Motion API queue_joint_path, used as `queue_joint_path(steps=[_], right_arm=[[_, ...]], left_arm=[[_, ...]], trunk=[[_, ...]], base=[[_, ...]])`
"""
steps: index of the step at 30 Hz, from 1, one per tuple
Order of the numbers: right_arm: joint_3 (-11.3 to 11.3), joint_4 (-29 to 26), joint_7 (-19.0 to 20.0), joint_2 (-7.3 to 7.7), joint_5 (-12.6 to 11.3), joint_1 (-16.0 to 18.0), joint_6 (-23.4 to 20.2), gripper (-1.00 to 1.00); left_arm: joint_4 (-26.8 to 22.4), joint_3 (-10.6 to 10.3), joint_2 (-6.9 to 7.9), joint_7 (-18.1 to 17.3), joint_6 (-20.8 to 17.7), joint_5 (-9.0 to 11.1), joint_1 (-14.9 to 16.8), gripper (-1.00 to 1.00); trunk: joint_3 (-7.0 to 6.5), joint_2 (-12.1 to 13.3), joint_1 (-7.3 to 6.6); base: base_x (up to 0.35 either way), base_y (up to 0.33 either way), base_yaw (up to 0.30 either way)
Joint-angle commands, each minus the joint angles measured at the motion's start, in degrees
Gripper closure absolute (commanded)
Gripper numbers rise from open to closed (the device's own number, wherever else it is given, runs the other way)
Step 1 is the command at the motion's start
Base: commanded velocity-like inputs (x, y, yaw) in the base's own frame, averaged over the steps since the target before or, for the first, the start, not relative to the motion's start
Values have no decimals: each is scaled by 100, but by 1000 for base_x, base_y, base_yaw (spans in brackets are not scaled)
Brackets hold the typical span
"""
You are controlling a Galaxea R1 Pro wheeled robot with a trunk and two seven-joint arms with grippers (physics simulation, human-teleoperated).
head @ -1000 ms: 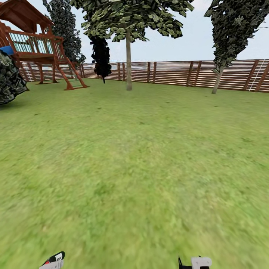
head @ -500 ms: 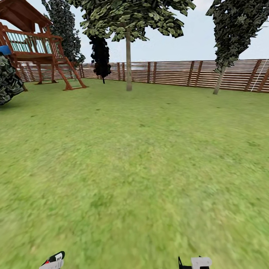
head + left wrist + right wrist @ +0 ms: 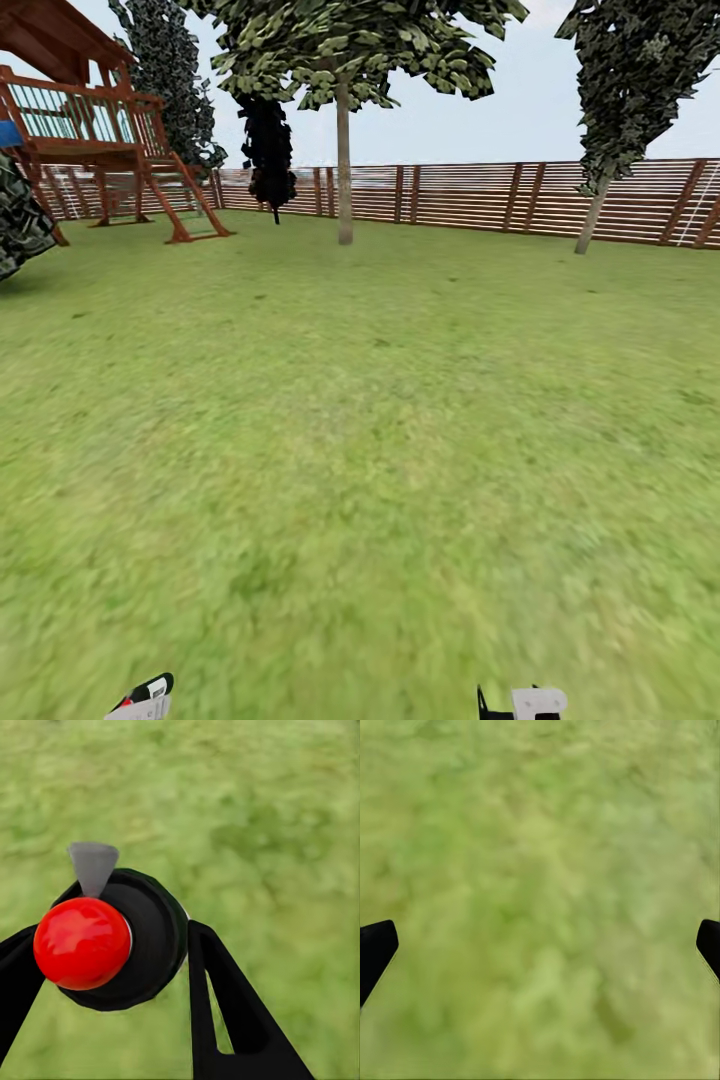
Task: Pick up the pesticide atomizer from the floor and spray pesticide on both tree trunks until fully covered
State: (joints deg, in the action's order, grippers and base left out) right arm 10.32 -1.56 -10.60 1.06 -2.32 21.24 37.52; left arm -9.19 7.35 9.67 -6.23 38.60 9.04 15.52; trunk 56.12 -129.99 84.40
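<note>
Two trees stand at the far side of the lawn [image 3: 360,450] in the head view. The nearer-centre tree [image 3: 345,60] rises on a pale straight trunk [image 3: 345,165] just in front of the slatted wooden fence [image 3: 470,195]. The second tree [image 3: 630,70] stands to that trunk's right, its own trunk [image 3: 591,218] leaning and also close to the fence. Left of the central trunk hangs a near-black conifer [image 3: 268,145], and further left is a red-brown wooden play tower [image 3: 95,120] with a ladder, with a dark conifer behind it. At the near edge of the lawn, well apart from the trunk, a tip of the left arm [image 3: 143,698] and a white part of the right arm [image 3: 535,702] peek into view.

In the left wrist view, the left gripper [image 3: 112,952] pinches the pesticide atomizer [image 3: 124,941], its black fingers [image 3: 225,1012] pressed against either side of the round black body. The atomizer's glossy red cap [image 3: 81,943] faces the camera and a grey nozzle [image 3: 93,866] sticks out beside it, all held above blurry grass.

In the right wrist view, the right gripper [image 3: 540,945] is spread wide, its two black fingertips [image 3: 373,949] at opposite edges, with nothing between them but grass.
</note>
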Motion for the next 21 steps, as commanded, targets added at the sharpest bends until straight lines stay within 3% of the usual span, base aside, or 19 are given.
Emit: queue_joint_path(steps=[1, 21], right_arm=[[49, 2, -29, 0, -23, 3, 10, -100], [49, 0, -30, 2, -23, 3, 10, -100]], left_arm=[[5, 21, 0, -62, 10, 54, 4, 100], [-4, 24, 0, -62, 10, 54, 4, 100]], trunk=[[5, -2, 3], [5, -2, 3]], base=[[339, 0, 0], [339, 0, 0]])
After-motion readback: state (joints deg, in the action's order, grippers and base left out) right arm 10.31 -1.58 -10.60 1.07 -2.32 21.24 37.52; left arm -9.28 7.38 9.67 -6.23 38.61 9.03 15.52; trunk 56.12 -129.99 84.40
